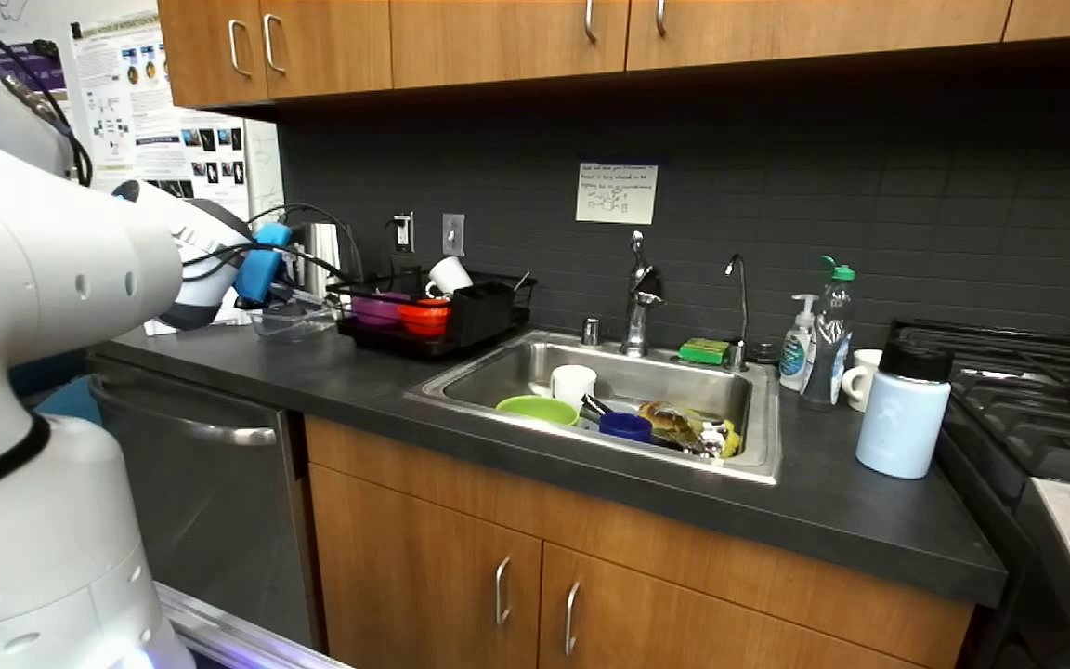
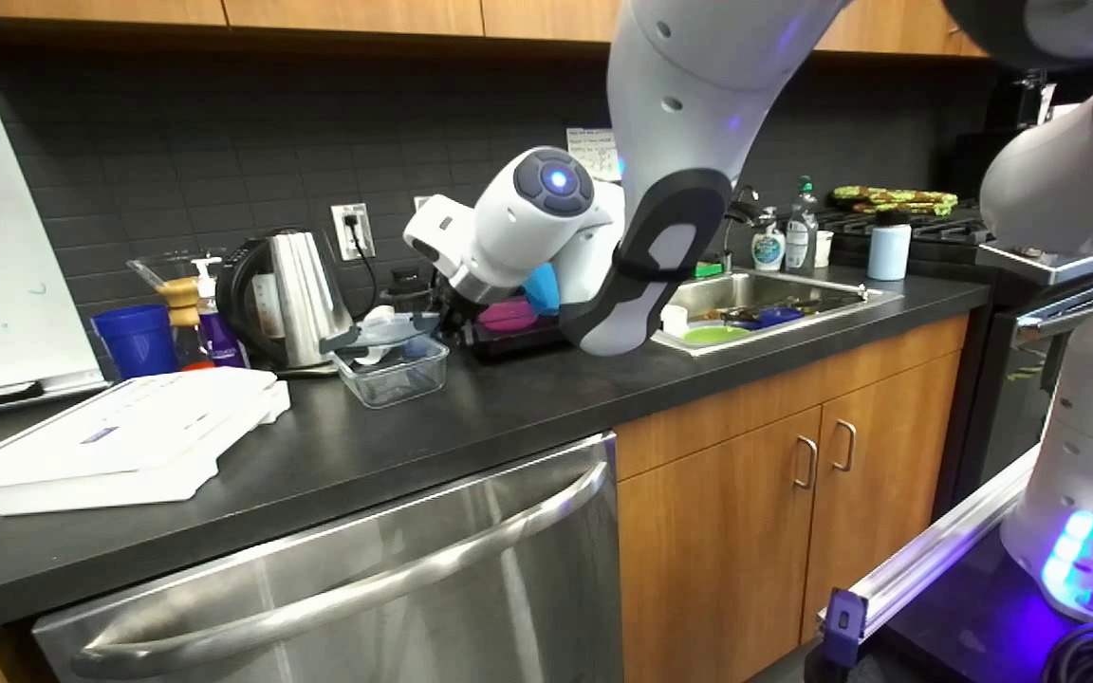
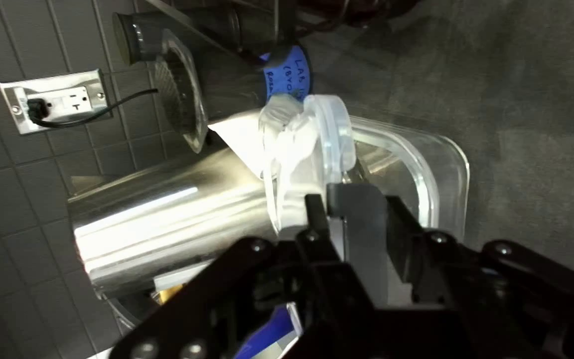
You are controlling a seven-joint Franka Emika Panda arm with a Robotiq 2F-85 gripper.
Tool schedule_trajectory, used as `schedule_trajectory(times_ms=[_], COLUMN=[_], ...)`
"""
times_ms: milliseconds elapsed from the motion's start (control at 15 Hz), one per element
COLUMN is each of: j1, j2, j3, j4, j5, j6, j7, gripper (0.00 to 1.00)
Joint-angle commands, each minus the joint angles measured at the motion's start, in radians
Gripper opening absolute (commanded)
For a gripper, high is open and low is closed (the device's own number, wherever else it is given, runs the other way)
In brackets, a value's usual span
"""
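The Robotiq gripper [image 3: 356, 202] is black, with blocky fingers [image 3: 402, 234] and jointed linkage bars [image 3: 531, 271] on either side, dotted with silvery round screw heads [image 3: 503, 248]. Just behind the gripper, a bright blue block [image 1: 261, 265] sits beside the white Panda wrist [image 1: 187, 237], where thin black cables [image 1: 289, 248] loop. Close to the gripper, a dark grey round button pad [image 2: 546, 197] has a glowing blue light [image 2: 558, 178] at its centre. Farther up from the gripper, a glossy white link [image 2: 698, 104] carries round recesses [image 2: 672, 103] and a dark grey joint cover [image 2: 643, 273] with white oblong insets [image 2: 674, 247]. Farthest from the gripper, the white base [image 2: 1068, 455] bears a blue-lit strip [image 2: 1068, 550].
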Motion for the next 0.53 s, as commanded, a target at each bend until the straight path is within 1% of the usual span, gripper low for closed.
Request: schedule_trajectory(times_ms=[0,200,467], j1=[0.064,0.094,0.102], j2=[0.088,0.113,0.181], j3=[-0.076,-0.113,-0.127], j4=[-0.088,-0.131,-0.175], j5=[-0.023,-0.005,0.007], j6=[0.006,0.007,-0.01], j7=[-0.044,-0.031,-0.014], gripper=[0.09,0.09,0.09])
